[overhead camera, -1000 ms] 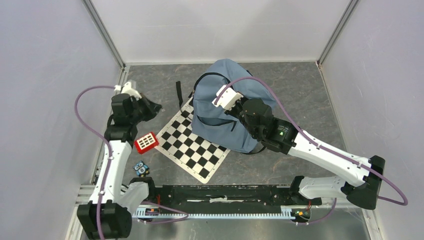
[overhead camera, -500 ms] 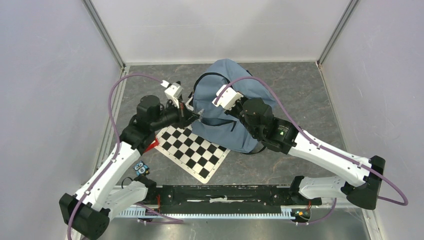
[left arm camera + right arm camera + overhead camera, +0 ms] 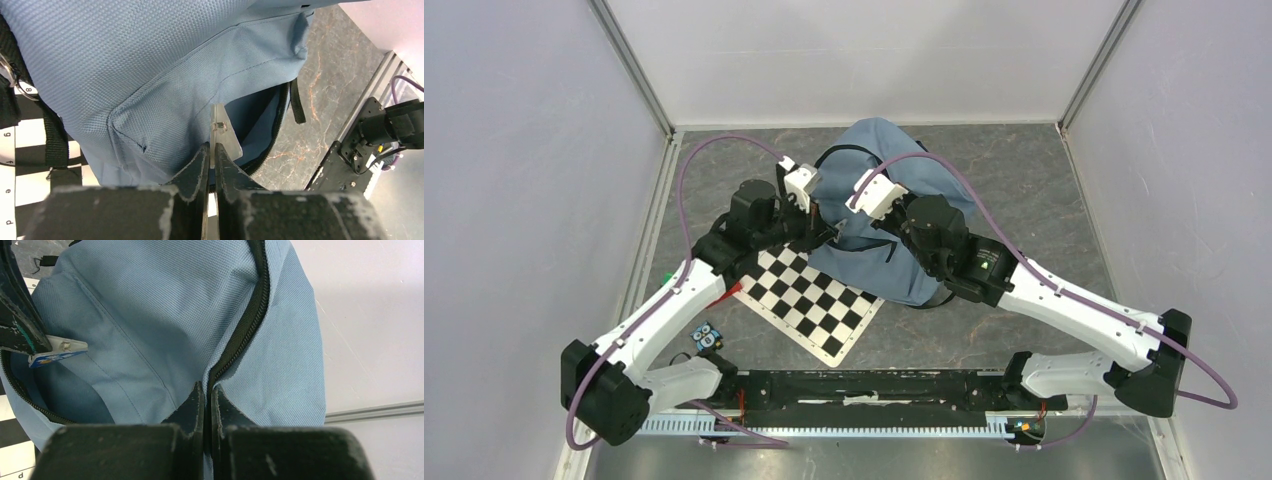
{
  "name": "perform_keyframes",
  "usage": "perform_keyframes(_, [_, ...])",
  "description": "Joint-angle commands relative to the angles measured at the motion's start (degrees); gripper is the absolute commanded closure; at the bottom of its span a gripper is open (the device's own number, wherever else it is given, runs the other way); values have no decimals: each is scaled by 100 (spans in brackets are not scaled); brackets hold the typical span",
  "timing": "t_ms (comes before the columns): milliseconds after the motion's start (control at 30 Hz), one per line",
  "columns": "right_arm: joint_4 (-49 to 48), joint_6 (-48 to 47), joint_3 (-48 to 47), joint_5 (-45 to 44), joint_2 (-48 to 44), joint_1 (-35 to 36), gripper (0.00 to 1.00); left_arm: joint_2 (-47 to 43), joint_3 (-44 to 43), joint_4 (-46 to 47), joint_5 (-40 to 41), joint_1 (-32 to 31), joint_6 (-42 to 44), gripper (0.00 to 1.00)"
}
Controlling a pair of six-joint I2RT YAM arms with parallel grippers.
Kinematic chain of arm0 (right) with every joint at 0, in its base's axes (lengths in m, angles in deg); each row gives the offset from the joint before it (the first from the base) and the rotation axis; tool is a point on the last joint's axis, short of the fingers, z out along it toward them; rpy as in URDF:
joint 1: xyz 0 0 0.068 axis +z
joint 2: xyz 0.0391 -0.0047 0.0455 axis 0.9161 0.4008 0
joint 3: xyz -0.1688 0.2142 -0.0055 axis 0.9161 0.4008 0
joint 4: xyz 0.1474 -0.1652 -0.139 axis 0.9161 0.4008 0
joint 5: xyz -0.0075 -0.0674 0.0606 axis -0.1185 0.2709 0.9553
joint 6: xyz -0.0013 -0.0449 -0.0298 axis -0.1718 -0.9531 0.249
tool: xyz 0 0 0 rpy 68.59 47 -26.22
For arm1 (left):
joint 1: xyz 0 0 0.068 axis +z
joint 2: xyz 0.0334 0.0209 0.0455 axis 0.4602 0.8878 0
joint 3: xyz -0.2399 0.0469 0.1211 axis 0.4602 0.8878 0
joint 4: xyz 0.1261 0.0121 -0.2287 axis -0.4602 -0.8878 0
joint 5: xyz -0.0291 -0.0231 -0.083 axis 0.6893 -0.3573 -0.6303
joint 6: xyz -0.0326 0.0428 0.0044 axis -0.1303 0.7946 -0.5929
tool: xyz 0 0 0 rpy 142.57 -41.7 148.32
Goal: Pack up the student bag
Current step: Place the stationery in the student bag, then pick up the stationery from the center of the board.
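**Now: both pincers at the bag's mouth**

Well, starting far left in the top view, one small blue patterned item (image 3: pixel 707 337) sits at eight o'clock from the chessboard mat (image 3: pixel 814 300); its print is too small to read. One mat only, black and white squares. In the left wrist view its white margin (image 3: pixel 7 165) carries the letters g, e and d, with an 8 further up.

Across the mat reaches the left gripper (image 3: pixel 822 232). Its jaws are pinched tight on one thin flat card (image 3: pixel 219 135), seen edge-on and poking toward the open pocket. From the right wrist view the card (image 3: pixel 59 354) shows a blue printed label, but the words cannot be made out.

Centre stage is the student bag (image 3: pixel 879 140), one grey-blue backpack at twelve o'clock on the table, its near corner overlapping the mat. Its black zip (image 3: pixel 280 125) curves round the open pocket.

Over to the right, the right gripper (image 3: pixel 207 387) has its jaws clamped on the bag's zip edge at the top, touching fabric on both sides.
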Motion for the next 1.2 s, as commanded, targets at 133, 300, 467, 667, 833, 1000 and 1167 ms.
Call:
perform_keyframes(133, [-134,86,-223,206,89,34,100,-1,-62,284,191,-58,248,48])
perform_keyframes(300, [-133,77,-213,205,103,34,100,-354,6,243,742,-53,132,18])
perform_keyframes(467, [-114,77,-228,204,62,34,100,-760,-38,-31,1367,71,301,5])
perform_keyframes(667, [-85,68,-264,215,31,34,100,-1137,94,-45,905,1460,101,0])
perform_keyframes(833, [-84,94,-257,221,9,33,100,-922,308,-296,1307,2856,-411,0])
perform_keyframes(1000, [-67,112,-247,253,10,34,100,-115,488,-883,2695,4096,-1183,0])
perform_keyframes(1167, [-93,70,-297,286,-17,34,100,246,779,-842,2846,5353,-1701,0])
